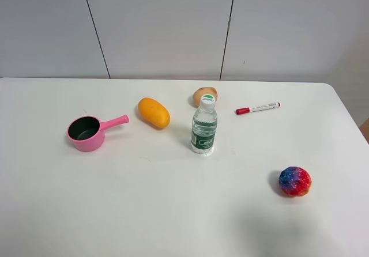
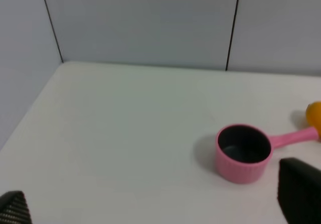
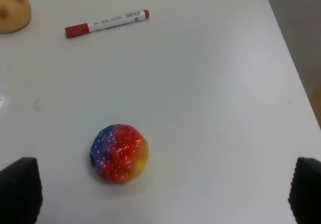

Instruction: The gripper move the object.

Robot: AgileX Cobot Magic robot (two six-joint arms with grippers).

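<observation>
The tan potato [image 1: 202,94] with brown spots lies at the back middle of the white table [image 1: 173,211], just behind the water bottle [image 1: 204,127], whose cap hides part of it. It also shows at the edge of the right wrist view [image 3: 12,11]. Neither arm shows in the exterior view. My right gripper [image 3: 163,191] is open and empty, its black fingertips [image 3: 20,189] wide apart, near the speckled ball [image 3: 119,152] and well away from the potato. My left gripper [image 2: 155,204] is open and empty, near the pink pot [image 2: 243,152].
An orange mango [image 1: 153,112] lies left of the bottle, with the pink saucepan [image 1: 87,133] further left. A red-capped marker [image 1: 258,108] lies right of the potato. The red-blue ball [image 1: 294,181] sits at the front right. A wall stands behind the table.
</observation>
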